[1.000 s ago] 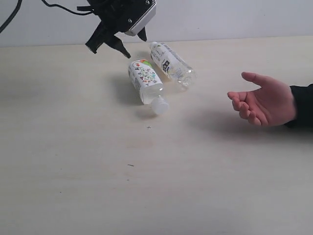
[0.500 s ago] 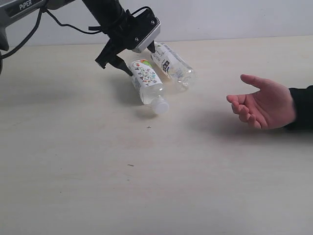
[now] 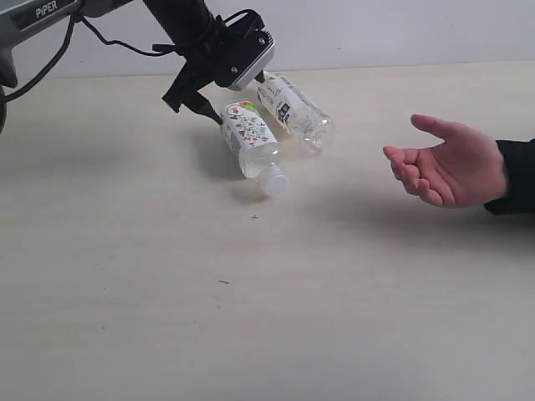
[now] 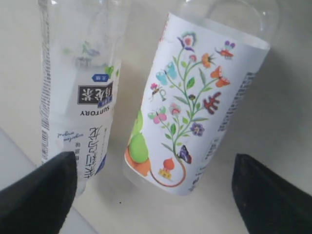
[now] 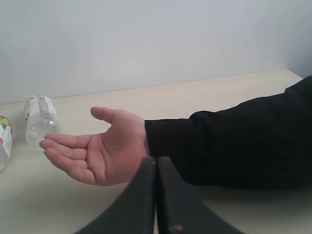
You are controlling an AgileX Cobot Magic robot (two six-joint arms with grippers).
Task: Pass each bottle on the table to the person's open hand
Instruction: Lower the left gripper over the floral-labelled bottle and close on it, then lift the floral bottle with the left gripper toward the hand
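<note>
The table (image 3: 251, 317) is wide and pale. The person's open hand (image 3: 451, 171) is well apart from my left gripper (image 3: 239, 98), palm up. This gripper hangs released over the doodle-labelled bottle (image 3: 249, 134), which lies on its side below the spread fingers, with the text-labelled bottle (image 3: 292, 109) just beside it. My right gripper (image 5: 156, 195) is clenched on nothing, with the hand just in front.

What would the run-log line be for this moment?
left gripper open over doodle-labelled bottle, no grasp | text-labelled bottle lying beside it | right gripper shut, empty | person's hand open, empty
</note>
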